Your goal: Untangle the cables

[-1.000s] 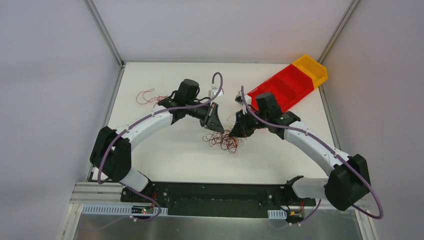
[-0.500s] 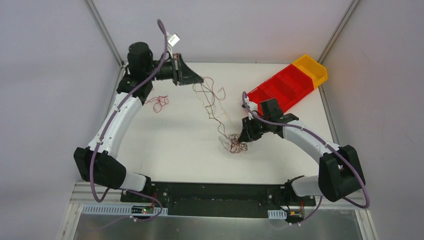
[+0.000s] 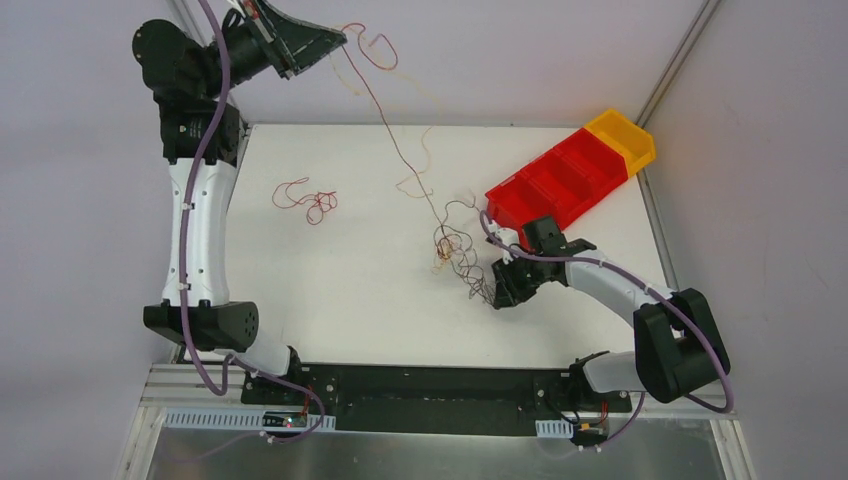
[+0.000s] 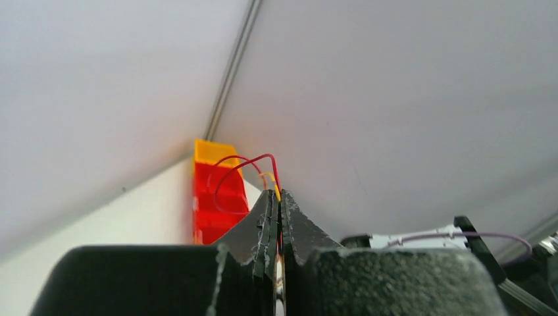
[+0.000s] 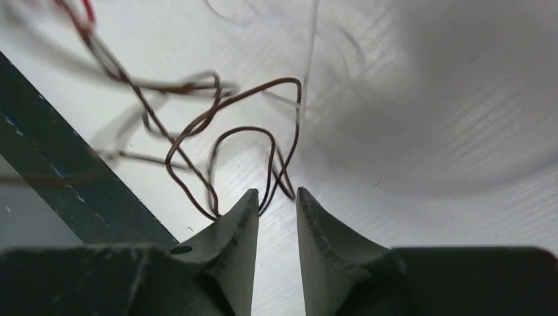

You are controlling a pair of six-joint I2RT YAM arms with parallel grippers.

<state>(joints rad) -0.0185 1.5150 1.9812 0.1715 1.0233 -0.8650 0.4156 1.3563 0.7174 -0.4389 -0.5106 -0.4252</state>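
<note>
The cables [image 3: 455, 255] lie as a loose tangle of dark, red and pale wires at mid-table. A red and a yellow-orange strand [image 3: 385, 120] rise from it, stretched up to my left gripper [image 3: 338, 38], which is raised high at the back left and shut on them. In the left wrist view the two strands [image 4: 273, 172] come out of the closed left gripper [image 4: 279, 194]. My right gripper [image 3: 497, 298] sits low at the tangle's near right side. Its jaws stand open, and dark wire loops [image 5: 217, 131] end just at the right gripper [image 5: 276, 193] tips.
A single curly red wire [image 3: 305, 198] lies apart on the table's left side. A red bin [image 3: 560, 175] with a yellow end compartment [image 3: 622, 135] stands at the back right. White walls enclose the table on three sides.
My left arm swung up and back to the left, pulling strands out of the tangle. My right gripper opened and moved toward the near side, and the tangle loosened and spread.
</note>
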